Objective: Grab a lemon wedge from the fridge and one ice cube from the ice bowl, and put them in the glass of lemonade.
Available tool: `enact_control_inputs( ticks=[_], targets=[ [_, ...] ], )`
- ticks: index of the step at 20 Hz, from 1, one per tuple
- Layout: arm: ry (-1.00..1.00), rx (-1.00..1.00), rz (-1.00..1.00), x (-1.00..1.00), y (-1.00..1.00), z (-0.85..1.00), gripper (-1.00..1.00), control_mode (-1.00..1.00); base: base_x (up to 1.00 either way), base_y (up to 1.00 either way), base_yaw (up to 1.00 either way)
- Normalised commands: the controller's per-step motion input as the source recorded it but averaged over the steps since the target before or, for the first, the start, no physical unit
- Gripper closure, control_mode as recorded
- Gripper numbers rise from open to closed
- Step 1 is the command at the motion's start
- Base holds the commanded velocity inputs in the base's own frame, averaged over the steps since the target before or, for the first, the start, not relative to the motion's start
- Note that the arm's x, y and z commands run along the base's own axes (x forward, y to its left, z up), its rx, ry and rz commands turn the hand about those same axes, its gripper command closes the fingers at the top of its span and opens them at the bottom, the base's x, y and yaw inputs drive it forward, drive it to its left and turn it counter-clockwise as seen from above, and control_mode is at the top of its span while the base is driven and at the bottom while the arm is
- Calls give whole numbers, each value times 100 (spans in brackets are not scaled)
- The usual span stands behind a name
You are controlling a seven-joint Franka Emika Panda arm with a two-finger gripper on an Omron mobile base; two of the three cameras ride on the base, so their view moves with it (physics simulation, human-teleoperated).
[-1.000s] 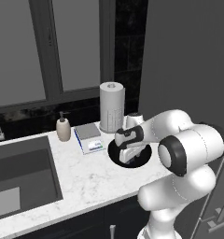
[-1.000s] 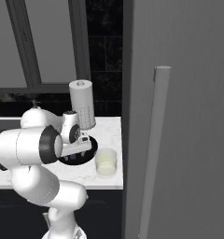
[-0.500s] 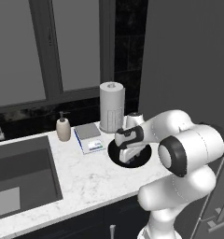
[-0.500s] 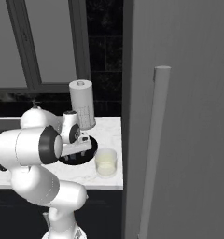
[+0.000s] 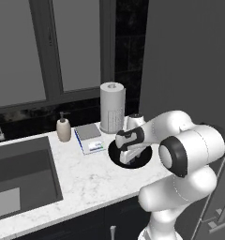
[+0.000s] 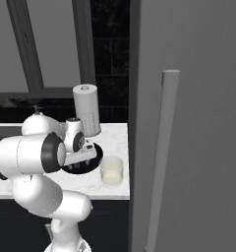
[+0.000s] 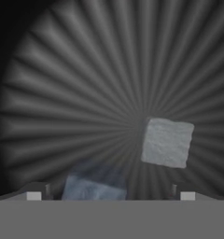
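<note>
Gripper [image 7: 109, 198]: released, jaws spread wide to straddle a cube inside the ice bowl [image 5: 115, 158].
Ice cube [image 7: 167, 142]: loose near bowl centre.
Glass of lemonade [image 6: 111, 171]: just beside the bowl, awaiting ice.

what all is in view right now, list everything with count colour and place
ice bowl: 1, black, on counter under the arm
ice cubes: 2, pale grey, in the bowl
glass: 1, clear with yellowish liquid, counter's right end
paper-towel roll: 1, white, behind the bowl
soap bottle: 1, beige, near the sink
scale: 1, grey and white, left of the bowl
sink: 1, dark, counter's left
fridge: 1, dark grey, right, shut
tool: 1, open, low over the bowl
</note>
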Motion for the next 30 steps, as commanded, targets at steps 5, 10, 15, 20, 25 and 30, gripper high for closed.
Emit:
enact_control_inputs(
  ticks=[5, 10, 15, 20, 25, 30],
  targets=[
    [0, 0, 0, 0, 0, 0, 100, -100, 0, 0, 0],
    [0, 0, 0, 0, 0, 0, 100, -100, 0, 0, 0],
    [0, 0, 0, 0, 0, 0, 100, -100, 0, 0, 0],
    [0, 0, 0, -1, 0, 0, 100, -100, 0, 0, 0],
    [-4, 0, 0, -11, -3, 0, 100, -100, 0, 0, 0],
    [-9, 1, 0, -17, -6, 1, 100, -100, 0, 0, 0]
  ],
)
